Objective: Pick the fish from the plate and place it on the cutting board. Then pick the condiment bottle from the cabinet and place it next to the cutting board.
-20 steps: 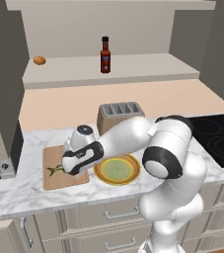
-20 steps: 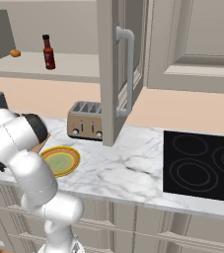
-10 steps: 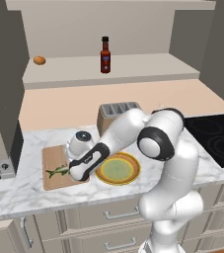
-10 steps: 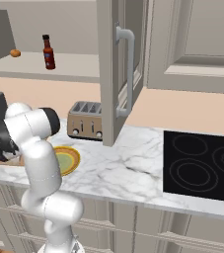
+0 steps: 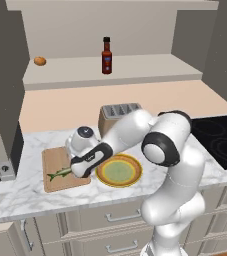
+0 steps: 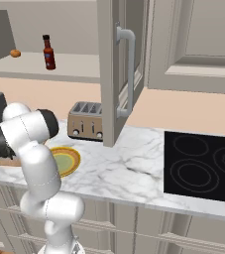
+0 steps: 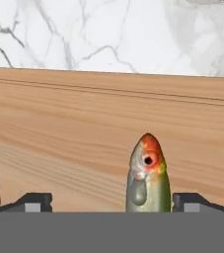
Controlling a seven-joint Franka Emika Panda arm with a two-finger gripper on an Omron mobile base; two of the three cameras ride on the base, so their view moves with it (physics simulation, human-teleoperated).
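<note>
Fish (image 7: 148, 178), just 1, lying on 1 cutting board (image 7: 74, 133) w/ gripper (image 7: 111, 201) jaws spread wide either side, 1 plate (image 5: 118, 170) beside.

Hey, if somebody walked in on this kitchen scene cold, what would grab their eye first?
Probably the white arm bent low over the marble counter, its gripper open on either side of the fish, which lies on the cutting board with its red-orange head pointing away. Right beside the board sits the plate, yellow-rimmed with nothing on it. Up on the cabinet ledge, the condiment bottle stands upright.
</note>
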